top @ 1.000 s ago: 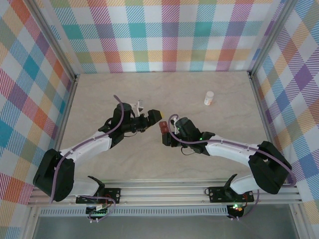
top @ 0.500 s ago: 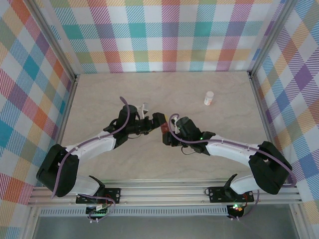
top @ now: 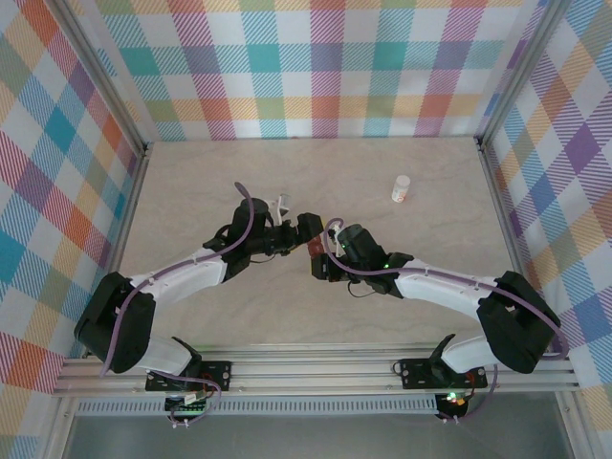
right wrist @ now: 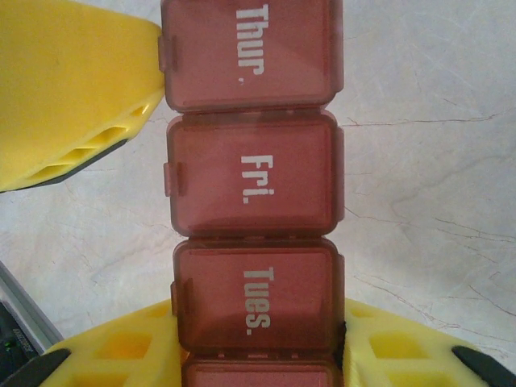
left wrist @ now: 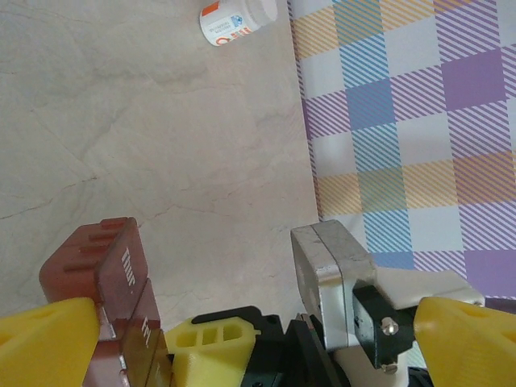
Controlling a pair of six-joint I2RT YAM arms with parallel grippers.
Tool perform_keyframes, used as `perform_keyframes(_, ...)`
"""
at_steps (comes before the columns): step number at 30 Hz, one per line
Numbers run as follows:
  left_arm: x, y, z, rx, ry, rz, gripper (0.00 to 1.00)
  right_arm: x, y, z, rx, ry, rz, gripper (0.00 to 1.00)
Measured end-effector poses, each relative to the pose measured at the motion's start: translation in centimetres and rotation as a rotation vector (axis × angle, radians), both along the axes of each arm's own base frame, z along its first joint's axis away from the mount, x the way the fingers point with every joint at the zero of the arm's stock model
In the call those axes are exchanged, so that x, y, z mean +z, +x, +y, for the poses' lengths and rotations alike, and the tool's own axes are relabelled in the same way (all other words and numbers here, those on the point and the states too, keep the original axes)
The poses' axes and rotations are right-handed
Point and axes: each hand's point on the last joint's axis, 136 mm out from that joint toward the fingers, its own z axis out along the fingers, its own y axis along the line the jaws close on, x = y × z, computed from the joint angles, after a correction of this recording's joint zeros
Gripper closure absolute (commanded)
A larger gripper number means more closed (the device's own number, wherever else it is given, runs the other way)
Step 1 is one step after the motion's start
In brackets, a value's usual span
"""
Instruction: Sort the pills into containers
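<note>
Pale marbled table (top: 239, 306), plaid walls (top: 316, 67) on three sides. Both arms reached in toward mid-table, tips meeting just left of centre.

Task item: the containers (top: 314, 247), a dark red-brown strip of square compartments, was between the two arm tips at mid-table. It was lifted clear of the surface. The right wrist view gave "Thur.", "Fri." and "Tues." in a row, with the lids (right wrist: 251, 185) all down. A further compartment was cut off at the lower edge of that view.

The right gripper (top: 319, 262) was pressed together on the containers, one yellow finger (right wrist: 121, 351) on each long side, level with the "Tues." compartment.

The left gripper (top: 308, 228) was spread wide and held nothing. In the left wrist view the strip stood between its fingers, close against one yellow fingertip (left wrist: 48, 343) and well apart from the other. In the right wrist view that near finger sat at the tab edge of the "Thur." compartment; touching or just beside, not certain.

The white bottle (top: 401, 188), orange-marked, stood toward the far right of the table, well apart from both arms.
</note>
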Motion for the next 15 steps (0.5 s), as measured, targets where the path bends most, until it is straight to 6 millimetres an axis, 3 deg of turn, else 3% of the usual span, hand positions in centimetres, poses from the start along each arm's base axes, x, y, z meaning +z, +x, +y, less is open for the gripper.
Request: perform_keyframes(15,0.4,0.1,-1.1,-0.006,0.000,-0.010,0.00,-0.1,0.2,-0.2,-0.010,-0.001,0.003,0.66)
